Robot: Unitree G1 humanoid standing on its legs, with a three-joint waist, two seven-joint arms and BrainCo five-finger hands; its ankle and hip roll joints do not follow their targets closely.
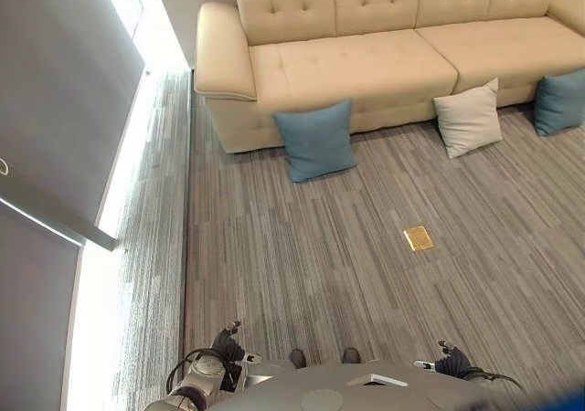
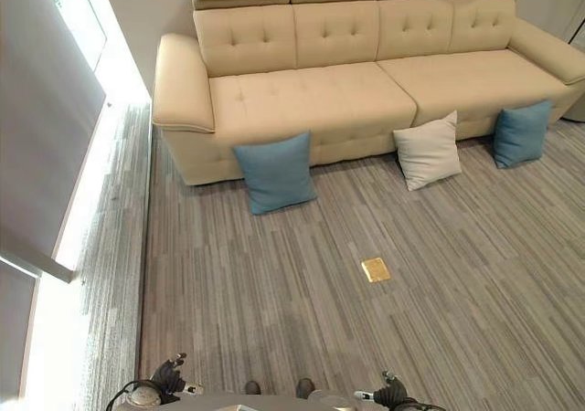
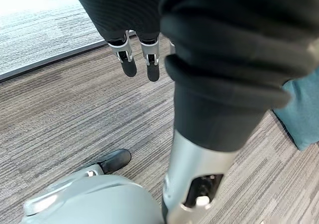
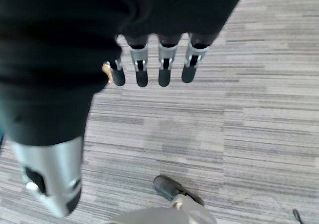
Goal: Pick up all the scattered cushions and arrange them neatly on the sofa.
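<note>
Three cushions sit on the carpet along the front of the beige sofa (image 2: pixel 366 73), none on its seat. From my head camera I've got a blue cushion (image 2: pixel 274 173) at about 11 o'clock, propped against the sofa base, a white cushion (image 2: pixel 428 151) at 1 o'clock leaning there too, and a second blue cushion (image 2: pixel 522 133) out at 2 o'clock near the sofa's far end.

My left wrist camera catches a teal cushion edge (image 3: pixel 301 114), and the right wrist camera catches a sliver of one too.

The left hand (image 3: pixel 139 62) hangs low at 7 o'clock, fingers straight and relaxed, gripping nothing. The right hand (image 4: pixel 152 67) hangs at 5 o'clock, fingers spread straight, also empty.

A small brass floor plate (image 2: pixel 376 269) lies in the grey striped carpet (image 2: pixel 274 292) between me and the cushions. A bright window strip (image 1: pixel 128 155) runs along 9 o'clock.
</note>
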